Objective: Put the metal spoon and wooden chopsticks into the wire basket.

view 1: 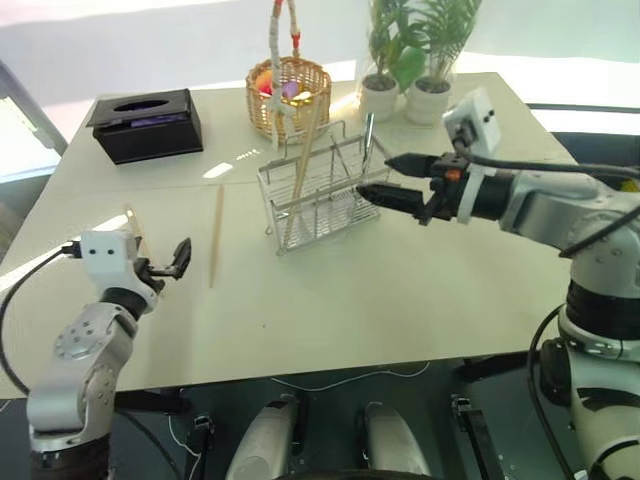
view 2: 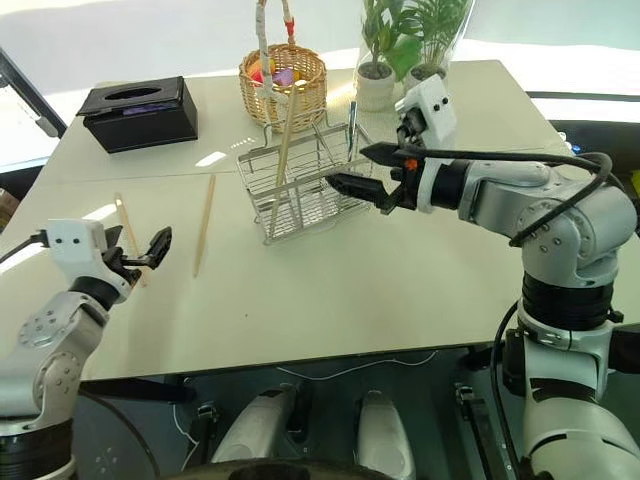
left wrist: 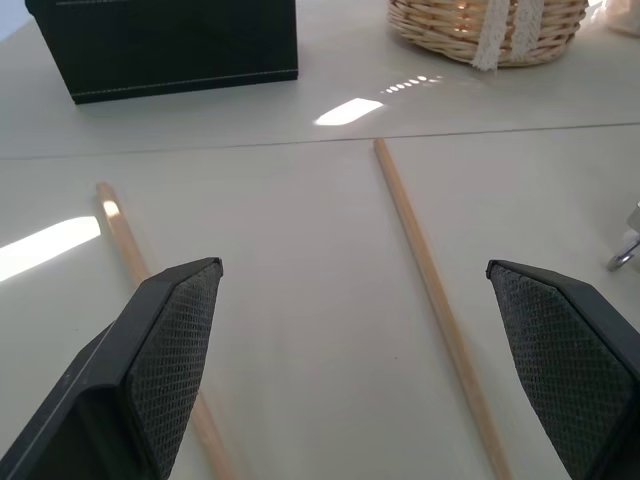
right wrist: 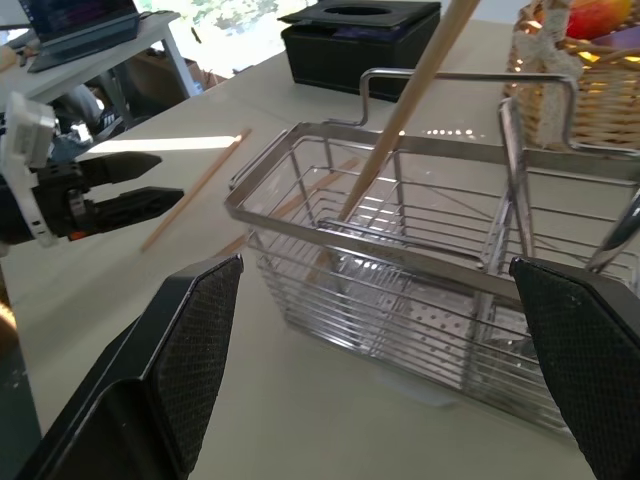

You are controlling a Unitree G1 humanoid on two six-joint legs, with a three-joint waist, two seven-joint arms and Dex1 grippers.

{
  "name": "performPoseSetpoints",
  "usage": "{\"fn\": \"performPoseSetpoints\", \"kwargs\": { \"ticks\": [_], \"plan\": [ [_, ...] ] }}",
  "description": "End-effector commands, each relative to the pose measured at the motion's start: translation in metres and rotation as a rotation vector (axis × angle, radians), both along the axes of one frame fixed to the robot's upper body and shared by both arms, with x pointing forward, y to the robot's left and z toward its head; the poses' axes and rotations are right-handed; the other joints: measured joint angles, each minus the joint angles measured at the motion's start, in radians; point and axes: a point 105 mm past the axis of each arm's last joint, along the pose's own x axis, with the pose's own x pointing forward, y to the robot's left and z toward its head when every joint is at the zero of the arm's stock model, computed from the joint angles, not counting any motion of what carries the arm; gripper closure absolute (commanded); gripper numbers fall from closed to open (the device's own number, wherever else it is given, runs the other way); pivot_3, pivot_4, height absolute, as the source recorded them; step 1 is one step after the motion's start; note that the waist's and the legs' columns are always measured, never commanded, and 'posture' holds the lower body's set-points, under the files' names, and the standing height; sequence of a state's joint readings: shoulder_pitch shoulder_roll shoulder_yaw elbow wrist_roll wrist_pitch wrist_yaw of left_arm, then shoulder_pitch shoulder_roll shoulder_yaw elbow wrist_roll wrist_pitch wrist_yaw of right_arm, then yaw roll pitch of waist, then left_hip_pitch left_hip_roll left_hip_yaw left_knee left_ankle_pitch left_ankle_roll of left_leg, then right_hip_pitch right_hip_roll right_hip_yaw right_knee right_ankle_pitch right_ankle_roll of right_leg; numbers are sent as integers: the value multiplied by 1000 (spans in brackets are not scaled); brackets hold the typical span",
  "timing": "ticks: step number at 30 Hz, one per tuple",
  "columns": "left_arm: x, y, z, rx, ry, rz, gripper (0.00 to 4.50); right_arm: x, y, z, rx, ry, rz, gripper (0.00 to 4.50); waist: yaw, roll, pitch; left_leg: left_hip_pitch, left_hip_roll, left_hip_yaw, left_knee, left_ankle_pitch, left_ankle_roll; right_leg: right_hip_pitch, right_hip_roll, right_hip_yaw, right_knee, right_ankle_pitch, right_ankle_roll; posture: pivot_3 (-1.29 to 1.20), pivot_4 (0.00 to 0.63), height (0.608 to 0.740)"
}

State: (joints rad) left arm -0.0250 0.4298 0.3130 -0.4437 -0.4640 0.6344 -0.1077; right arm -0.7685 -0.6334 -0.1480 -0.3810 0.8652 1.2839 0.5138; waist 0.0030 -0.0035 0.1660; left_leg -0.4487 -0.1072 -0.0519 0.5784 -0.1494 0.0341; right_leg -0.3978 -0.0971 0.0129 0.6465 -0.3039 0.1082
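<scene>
So on my left, my left gripper [view 1: 160,262] is hanging low over the near-left part of the table [view 1: 400,300], fingers spread wide, nothing in them. Two wooden chopsticks are lying loose on the tabletop there: one [left wrist: 125,245] runs right past my left finger, and the other [view 1: 215,235] lies a bit further right, pointing away from me, well apart from the first. Neither is touching my fingers as far as I can see.

Far left there's a black tissue box [view 1: 147,124], and behind the middle of the table a round wicker basket [view 1: 290,95] with a tall wrapped handle and some colourful stuff inside.

The wire basket [view 1: 322,195] sits mid-table, just in front of the wicker one. One chopstick [view 1: 303,165] is already standing in its left compartment, leaning and sticking out well above the rim. The metal spoon [view 1: 368,140] looks like it's standing upright at the right end, though it's thin and kind of hard to make out.

My right gripper [view 1: 388,180] hovers at the right end of the wire basket, jaws wide apart, empty, pointing left. Two potted plants [view 1: 405,60] stand at the far edge behind it.
</scene>
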Motion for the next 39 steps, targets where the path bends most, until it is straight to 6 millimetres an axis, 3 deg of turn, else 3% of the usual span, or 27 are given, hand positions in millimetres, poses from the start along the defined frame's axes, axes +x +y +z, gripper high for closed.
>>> {"fn": "performPoseSetpoints", "kwargs": {
  "ticks": [1, 5, 13, 26, 32, 39],
  "plan": [
    [6, -12, -4, 8, 33, -6, 0, -10, 2, 1, -18, -24, 16, 78, 6, 0, 0, 0, 0, 0, 0, 0, 0, 0, 0, 0, 0, 0, 0, 0, 150, 740],
    [18, -20, -24, 25, 132, 17, 0, -14, 4, -3, -20, -17, 15, 78, 9, 0, 0, 0, 0, 0, 1, 0, 0, 0, 0, 0, 0, 0, 0, 0, 150, 740],
    [41, -19, -44, 63, 202, 51, 0, -14, 7, -5, -9, -25, 1, 78, 10, -1, 0, -1, 0, 0, 1, 0, 0, 0, 0, 0, 1, 2, 3, 0, 150, 740],
    [65, -29, -12, 73, 85, -15, 0, -11, 10, -10, 8, -32, -33, 78, 10, -2, 1, -3, 0, 0, 2, 0, 0, -2, 0, -1, 1, 3, 5, 0, 150, 740],
    [78, -47, -42, 76, 204, -59, 0, -9, 10, -9, 20, -43, -46, 78, 10, -2, 1, -3, 0, 0, 2, 0, 0, -2, 1, -1, 1, 4, 6, 0, 150, 740],
    [84, -41, -63, 65, 328, 23, 0, -8, 10, -7, 29, -55, -53, 78, 14, -2, 0, -3, 0, -1, 6, 0, 0, 0, 1, -2, 3, 5, 8, 0, 150, 740]
  ]
}}
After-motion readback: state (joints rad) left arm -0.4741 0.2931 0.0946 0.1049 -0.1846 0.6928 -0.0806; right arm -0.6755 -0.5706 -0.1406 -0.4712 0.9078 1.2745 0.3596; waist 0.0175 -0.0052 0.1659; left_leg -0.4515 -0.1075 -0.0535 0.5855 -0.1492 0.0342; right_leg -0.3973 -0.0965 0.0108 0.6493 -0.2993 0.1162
